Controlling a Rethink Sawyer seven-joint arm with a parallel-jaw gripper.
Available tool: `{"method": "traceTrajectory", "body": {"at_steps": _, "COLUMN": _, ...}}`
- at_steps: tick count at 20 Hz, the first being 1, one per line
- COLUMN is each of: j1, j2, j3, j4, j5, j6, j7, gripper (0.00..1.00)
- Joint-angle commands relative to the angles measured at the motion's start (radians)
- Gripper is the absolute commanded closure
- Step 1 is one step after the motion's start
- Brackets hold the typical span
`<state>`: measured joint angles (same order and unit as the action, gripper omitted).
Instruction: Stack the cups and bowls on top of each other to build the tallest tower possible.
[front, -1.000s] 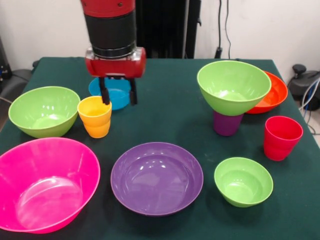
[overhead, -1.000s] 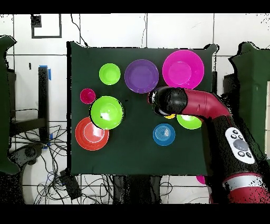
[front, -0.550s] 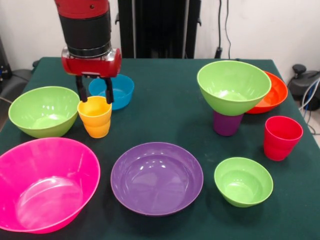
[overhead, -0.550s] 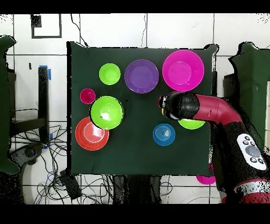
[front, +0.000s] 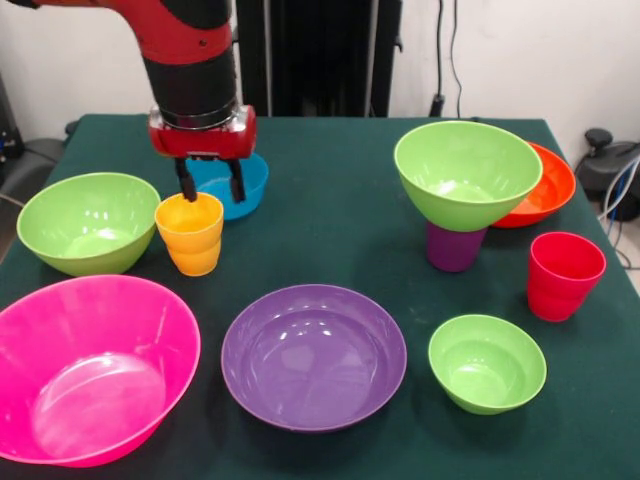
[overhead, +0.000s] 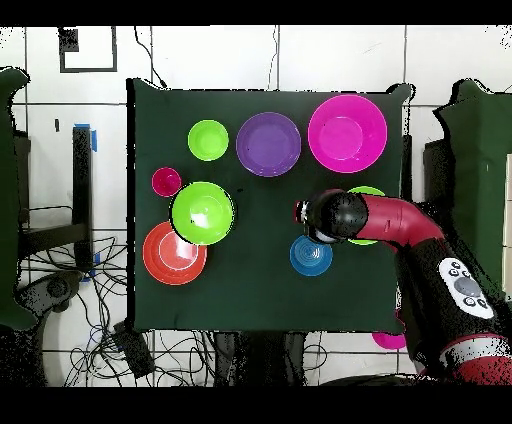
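Gripper (front: 210, 187) hangs with its two fingers a little apart right at the far rim of the yellow-orange cup (front: 190, 233), not grabbing anything, while the tower (front: 463, 190) is just a lime green bowl on a purple cup across the table.

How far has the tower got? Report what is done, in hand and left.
Done: one lime green bowl sits on the purple cup, the tower's only two pieces.
In hand: nothing gripped yet; the open gripper hangs just above the yellow-orange cup, which stands on the table.
Left: that cup, the red cup, and the blue, purple, pink, orange-red and two more green bowls.
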<state>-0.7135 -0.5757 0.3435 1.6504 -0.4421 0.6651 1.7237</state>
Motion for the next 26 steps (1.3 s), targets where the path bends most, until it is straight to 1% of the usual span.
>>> {"method": "traceTrajectory", "body": {"at_steps": 1, "j1": 0.009, "j2": 0.068, "j3": 0.083, "j4": 0.074, "j5": -0.065, "j6": -0.040, "j7": -0.114, "gripper": 0.00}}
{"method": "traceTrajectory", "body": {"at_steps": 5, "j1": 0.015, "j2": 0.091, "j3": 0.070, "j4": 0.066, "j5": -0.094, "j6": -0.079, "j7": -0.107, "gripper": 0.00}}
{"method": "traceTrajectory", "body": {"at_steps": 9, "j1": 0.013, "j2": 0.146, "j3": 0.066, "j4": 0.030, "j5": -0.147, "j6": -0.152, "j7": -0.115, "gripper": 0.00}}
{"method": "traceTrajectory", "body": {"at_steps": 10, "j1": 0.017, "j2": 0.161, "j3": 0.063, "j4": 0.010, "j5": -0.170, "j6": -0.171, "j7": -0.121, "gripper": 0.00}}
{"method": "traceTrajectory", "body": {"at_steps": 12, "j1": 0.017, "j2": 0.174, "j3": 0.066, "j4": -0.009, "j5": -0.198, "j6": -0.193, "j7": -0.132, "gripper": 0.00}}
{"method": "traceTrajectory", "body": {"at_steps": 15, "j1": 0.018, "j2": 0.182, "j3": 0.064, "j4": -0.019, "j5": -0.226, "j6": -0.213, "j7": -0.124, "gripper": 0.00}}
{"method": "traceTrajectory", "body": {"at_steps": 19, "j1": 0.035, "j2": 0.162, "j3": 0.052, "j4": -0.025, "j5": -0.264, "j6": -0.212, "j7": -0.119, "gripper": 0.00}}
{"method": "traceTrajectory", "body": {"at_steps": 20, "j1": 0.041, "j2": 0.157, "j3": 0.050, "j4": -0.027, "j5": -0.274, "j6": -0.210, "j7": -0.119, "gripper": 1.00}}
{"method": "traceTrajectory", "body": {"at_steps": 23, "j1": 0.042, "j2": 0.145, "j3": 0.048, "j4": -0.023, "j5": -0.268, "j6": -0.199, "j7": -0.102, "gripper": 1.00}}
{"method": "traceTrajectory", "body": {"at_steps": 26, "j1": 0.033, "j2": 0.135, "j3": 0.064, "j4": -0.012, "j5": -0.277, "j6": -0.214, "j7": -0.110, "gripper": 1.00}}
